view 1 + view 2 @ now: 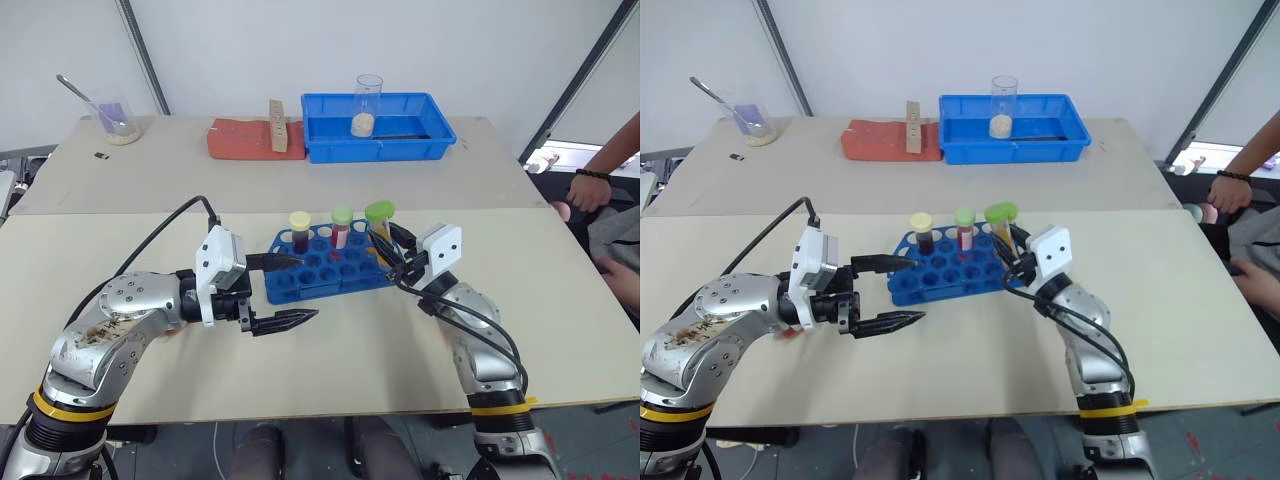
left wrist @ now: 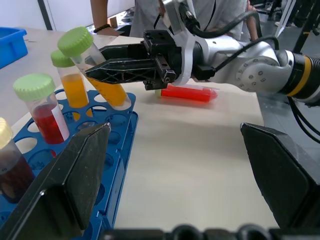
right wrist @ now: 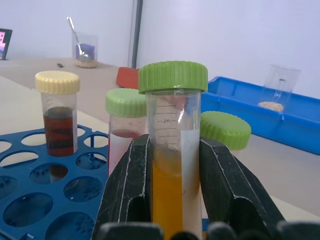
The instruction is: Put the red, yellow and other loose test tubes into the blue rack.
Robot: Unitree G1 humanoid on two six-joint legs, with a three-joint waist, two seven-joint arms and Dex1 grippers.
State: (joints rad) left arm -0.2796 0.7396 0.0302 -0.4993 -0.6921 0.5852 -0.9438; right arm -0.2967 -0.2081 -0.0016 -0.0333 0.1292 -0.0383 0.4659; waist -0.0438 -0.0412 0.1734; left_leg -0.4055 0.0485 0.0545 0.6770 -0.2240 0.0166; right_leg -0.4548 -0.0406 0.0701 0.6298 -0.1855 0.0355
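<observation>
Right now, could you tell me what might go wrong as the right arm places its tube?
The held yellow tube in the right fingers is tilted at the blue rack's edge and may catch a hole's rim. It could also knock the racked yellow tube beside it.

Cut off at the right picture edge: a person [image 1: 605,190], only forearm and knee visible; hidden between the right tool's fingers [image 3: 127,195]: lower sides of the yellow-orange tube [image 3: 172,165]; beyond, a partly hidden green cap [image 3: 226,129].

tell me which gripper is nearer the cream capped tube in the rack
Left. The left gripper hangs open just beside the cream-capped tube; the right gripper grips a yellow tube across the blue rack.
</observation>
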